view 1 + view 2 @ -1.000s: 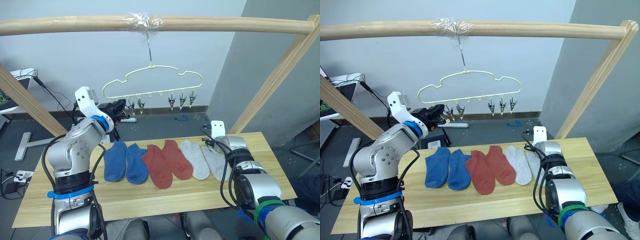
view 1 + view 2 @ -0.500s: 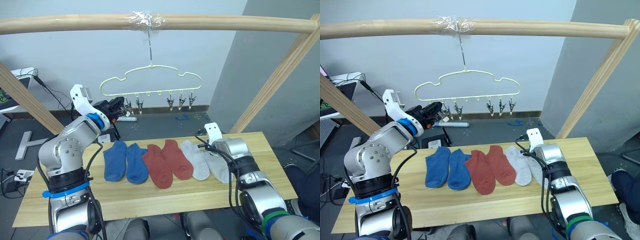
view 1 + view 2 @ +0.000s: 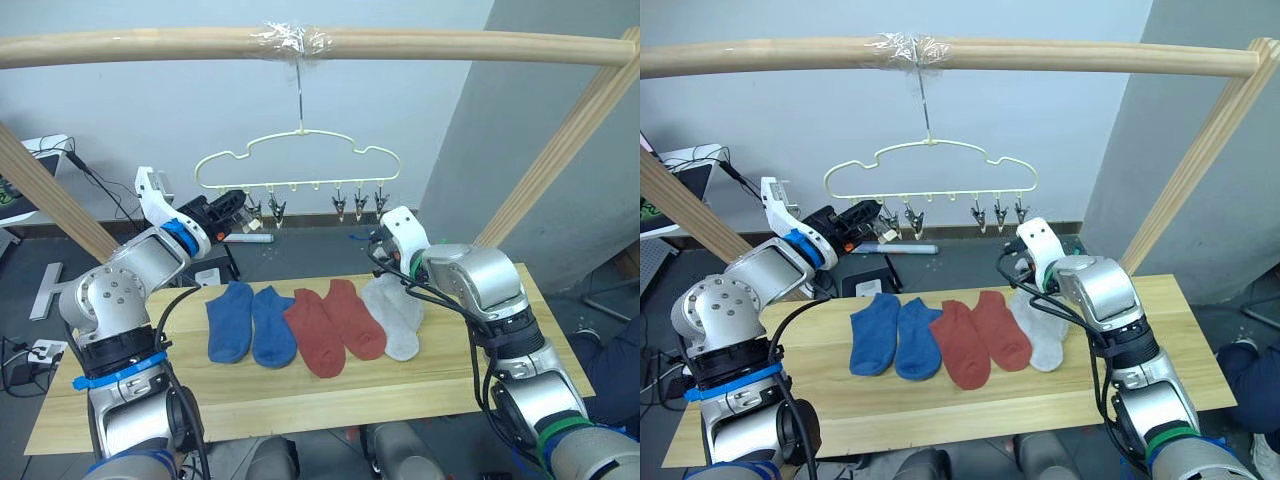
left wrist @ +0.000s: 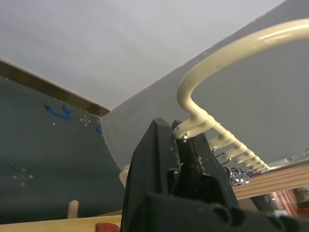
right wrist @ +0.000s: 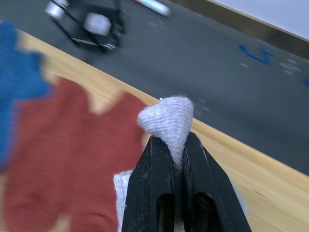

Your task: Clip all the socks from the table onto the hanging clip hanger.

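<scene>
The cream clip hanger (image 3: pixel 300 160) hangs from the top pole by its hook, with a row of small clips (image 3: pixel 340 205) under it. My left gripper (image 3: pixel 238 206) is up at the hanger's left end, shut on the end clip (image 4: pixel 184 137). On the table (image 3: pixel 300 400) lie two blue socks (image 3: pixel 230 320), two rust-red socks (image 3: pixel 335 322) and one light grey sock (image 3: pixel 392 330). My right gripper (image 5: pixel 172 140) is shut on the other grey sock (image 5: pixel 171 116), holding its pinched end above the table's back edge while the rest droops onto the flat grey sock.
A round wooden pole (image 3: pixel 150 48) spans the top, with slanted posts at the left (image 3: pixel 50 200) and right (image 3: pixel 560 150). Behind the table on the dark floor stand a black box (image 5: pixel 99 24) and cables.
My right gripper has risen from the table's right side and swung left, carrying the outer grey sock up with it. The left gripper stays on the end clip, and the hanger has shifted slightly left.
</scene>
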`<state>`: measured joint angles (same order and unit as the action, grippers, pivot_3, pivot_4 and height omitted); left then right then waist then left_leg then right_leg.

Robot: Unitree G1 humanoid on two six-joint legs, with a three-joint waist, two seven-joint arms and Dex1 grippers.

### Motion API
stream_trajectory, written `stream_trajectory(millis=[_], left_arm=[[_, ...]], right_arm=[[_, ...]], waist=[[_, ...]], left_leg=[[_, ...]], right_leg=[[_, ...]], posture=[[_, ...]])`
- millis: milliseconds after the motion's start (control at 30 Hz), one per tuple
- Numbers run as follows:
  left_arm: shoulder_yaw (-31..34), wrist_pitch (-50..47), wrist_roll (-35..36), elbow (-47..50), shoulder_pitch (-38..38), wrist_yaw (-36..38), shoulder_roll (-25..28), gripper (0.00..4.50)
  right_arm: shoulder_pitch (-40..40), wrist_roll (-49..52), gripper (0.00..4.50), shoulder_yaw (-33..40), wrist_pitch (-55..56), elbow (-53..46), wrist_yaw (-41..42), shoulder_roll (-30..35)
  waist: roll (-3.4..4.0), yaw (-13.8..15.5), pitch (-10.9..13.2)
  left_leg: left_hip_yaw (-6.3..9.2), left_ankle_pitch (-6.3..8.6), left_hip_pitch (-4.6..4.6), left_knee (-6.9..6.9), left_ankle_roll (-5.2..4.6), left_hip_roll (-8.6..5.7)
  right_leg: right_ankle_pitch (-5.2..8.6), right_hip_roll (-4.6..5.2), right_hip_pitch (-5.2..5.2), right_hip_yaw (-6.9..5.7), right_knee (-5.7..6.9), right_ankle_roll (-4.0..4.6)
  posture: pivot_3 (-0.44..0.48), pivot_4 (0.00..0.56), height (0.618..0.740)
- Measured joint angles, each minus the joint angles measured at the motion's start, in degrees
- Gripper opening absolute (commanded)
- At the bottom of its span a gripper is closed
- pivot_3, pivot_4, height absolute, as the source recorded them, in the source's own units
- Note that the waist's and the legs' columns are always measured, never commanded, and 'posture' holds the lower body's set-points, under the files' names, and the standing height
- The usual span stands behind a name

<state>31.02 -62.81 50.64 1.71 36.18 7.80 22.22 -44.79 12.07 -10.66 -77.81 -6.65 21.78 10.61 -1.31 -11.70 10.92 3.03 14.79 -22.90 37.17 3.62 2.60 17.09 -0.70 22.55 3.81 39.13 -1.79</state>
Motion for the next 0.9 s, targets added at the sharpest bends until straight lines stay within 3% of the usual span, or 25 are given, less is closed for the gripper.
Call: stream_trajectory(millis=[300, 667, 900], left_arm=[[2.79, -2.16, 3.81, -1.68, 1.76, -3.32, -0.04, 0.00], [1.73, -3.38, 4.74, -1.61, 1.69, -3.93, -0.02, 0.00], [0.85, -3.39, 4.74, -1.57, 1.65, -3.95, 0.03, 0.00]], right_arm=[[-3.68, 3.81, 0.02, 1.17, 0.80, 4.02, -0.66, -12.23], [-8.80, 3.72, 0.02, -0.17, 9.83, 16.36, -0.62, -18.21], [-12.67, 3.71, 0.02, -0.26, 15.07, 23.45, -0.46, -18.67]], waist=[[-0.01, -0.11, -0.01], [-0.02, -0.30, -0.01], [-0.04, -0.27, -0.02]], left_leg=[[0.00, -0.01, -0.11, 0.00, 0.02, -0.08], [-0.04, -0.11, -0.20, -0.03, 0.19, -0.12], [-0.06, -0.28, -0.45, 0.04, 0.43, -0.13]], right_leg=[[0.00, 0.16, 0.11, -0.03, -0.03, 0.00], [0.00, 0.19, 0.44, 0.01, 0.27, -0.01], [0.00, 0.22, 0.78, -0.03, 0.69, -0.01]], posture=[[-0.258, 0.153, 0.740], [-0.231, 0.151, 0.740], [-0.216, 0.148, 0.740]])
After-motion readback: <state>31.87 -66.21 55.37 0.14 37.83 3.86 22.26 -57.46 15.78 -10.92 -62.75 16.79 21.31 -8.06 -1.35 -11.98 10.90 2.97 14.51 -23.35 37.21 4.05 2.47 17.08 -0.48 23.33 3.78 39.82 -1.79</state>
